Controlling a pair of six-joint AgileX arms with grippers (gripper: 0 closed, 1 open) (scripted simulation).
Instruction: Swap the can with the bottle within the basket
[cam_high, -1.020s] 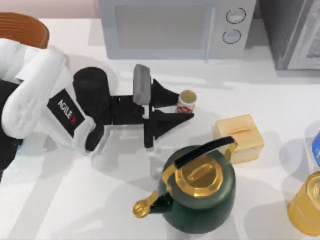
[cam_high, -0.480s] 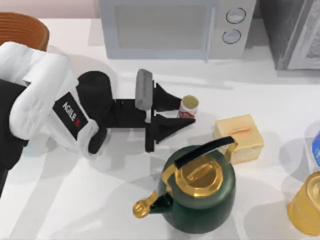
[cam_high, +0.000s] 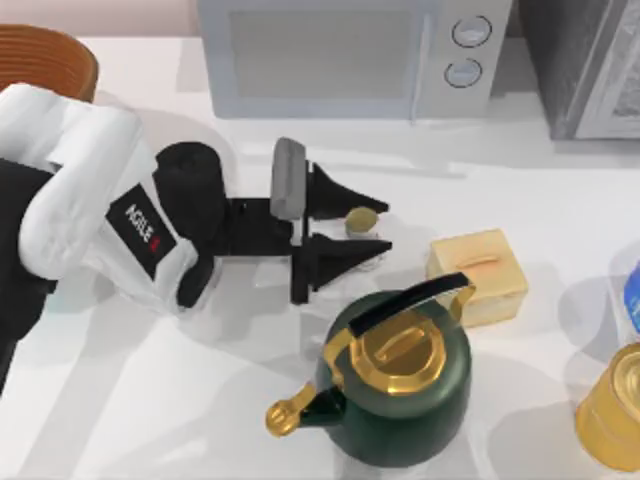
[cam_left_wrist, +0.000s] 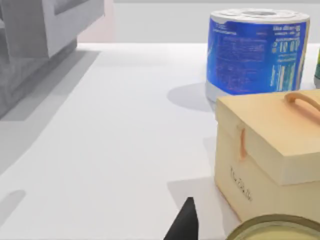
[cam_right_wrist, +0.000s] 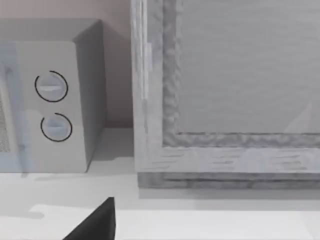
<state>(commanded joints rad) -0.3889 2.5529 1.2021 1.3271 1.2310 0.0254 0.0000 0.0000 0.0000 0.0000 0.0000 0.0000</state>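
Observation:
The bottle (cam_high: 361, 219) stands upright on the table left of the wooden box, and from above I see its round gold top. My left gripper (cam_high: 385, 228) is open, with one finger on each side of the bottle. In the left wrist view the bottle's gold rim (cam_left_wrist: 275, 231) sits right at the camera beside a black fingertip (cam_left_wrist: 186, 224). The wrapped paper roll, blue and teal, stands beyond the box; its edge (cam_high: 633, 295) shows at the table's far right. The wicker basket (cam_high: 45, 55) is at the far left corner. My right gripper (cam_right_wrist: 96, 224) is parked, facing the microwave.
A dark green kettle (cam_high: 400, 385) with a gold lid stands just in front of the left gripper. The wooden box (cam_high: 478, 275) lies to its right. A gold canister (cam_high: 612, 408) sits at the front right. A microwave (cam_high: 350, 55) and a grey cabinet (cam_high: 590, 65) line the back.
My left gripper has slid right and lower, so the bottle now sits between its fingers, and its label is hidden. The arm itself has barely shifted over the last half second.

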